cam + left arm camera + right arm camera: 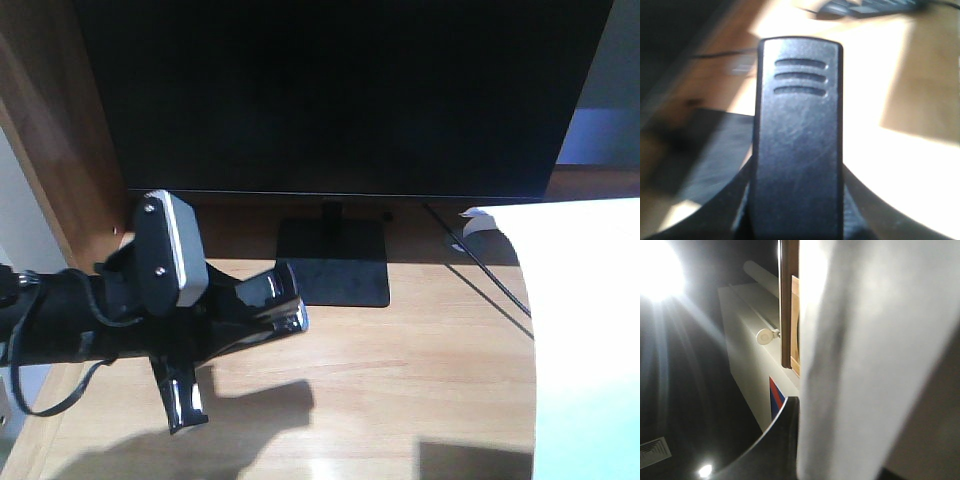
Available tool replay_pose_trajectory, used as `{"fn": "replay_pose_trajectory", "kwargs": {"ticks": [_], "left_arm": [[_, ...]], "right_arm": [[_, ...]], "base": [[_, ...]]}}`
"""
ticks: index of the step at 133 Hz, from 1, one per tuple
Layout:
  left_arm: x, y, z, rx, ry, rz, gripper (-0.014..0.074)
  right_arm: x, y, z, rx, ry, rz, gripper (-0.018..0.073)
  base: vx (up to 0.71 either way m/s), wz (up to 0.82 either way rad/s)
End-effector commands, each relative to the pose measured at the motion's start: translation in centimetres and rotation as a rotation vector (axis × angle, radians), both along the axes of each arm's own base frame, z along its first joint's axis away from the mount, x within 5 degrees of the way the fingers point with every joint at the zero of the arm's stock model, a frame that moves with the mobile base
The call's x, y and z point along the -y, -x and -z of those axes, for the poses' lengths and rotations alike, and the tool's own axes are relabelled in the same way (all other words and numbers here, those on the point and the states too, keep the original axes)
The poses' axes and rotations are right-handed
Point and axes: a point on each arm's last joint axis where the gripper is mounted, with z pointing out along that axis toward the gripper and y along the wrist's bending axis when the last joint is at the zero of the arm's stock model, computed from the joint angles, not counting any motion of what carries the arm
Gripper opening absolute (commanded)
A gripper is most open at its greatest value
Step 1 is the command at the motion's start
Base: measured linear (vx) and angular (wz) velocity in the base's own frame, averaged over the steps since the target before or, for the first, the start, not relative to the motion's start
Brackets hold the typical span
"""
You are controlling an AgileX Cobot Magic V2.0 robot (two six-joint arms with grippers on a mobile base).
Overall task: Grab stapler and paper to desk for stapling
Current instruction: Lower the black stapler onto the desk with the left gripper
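Observation:
In the front view the black stapler (275, 300) hangs above the light wooden desk (400, 390), in front of the monitor stand. My left gripper (235, 335) is shut on it. In the left wrist view the stapler (799, 135) fills the centre, its ribbed end pointing away, clamped by my left gripper (797, 215) with one dark finger on each side. The white paper (590, 340) hangs at the right edge over the desk. In the right wrist view the paper (865, 365) stands upright in my right gripper (840, 460), with one black finger (782, 440) pressed to it.
A large black monitor (340, 90) stands at the back on a flat black base (335, 262). A thin black cable (490, 280) runs across the desk toward the paper. A dark keyboard (870, 7) lies farther off. A brown wooden panel (50, 150) rises on the left.

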Motion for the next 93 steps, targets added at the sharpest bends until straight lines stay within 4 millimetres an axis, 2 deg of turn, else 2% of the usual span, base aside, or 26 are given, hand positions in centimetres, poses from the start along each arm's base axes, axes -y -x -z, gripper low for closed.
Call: {"fn": "replay_pose_trajectory", "kwargs": {"ticks": [1,46,93], "left_arm": [[0.5,-0.8,-0.6,0.016,0.08,0.078,-0.0006],[2.0,-3.7,4.4,-0.18,0.052,0.199,-0.0006],[3.1,-6.5,7.6,-0.242,-0.009,0.264,-0.0006]], "right_arm": [[0.0,0.3,-0.9,0.05,-0.004,0.009,-0.0006],[0.0,0.3,-0.9,0.05,-0.004,0.009,-0.0006],[0.0,0.3,-0.9,0.05,-0.003,0.01,-0.0006]], "base": [[0.0,0.0],[0.0,0.0],[0.0,0.0]]}}
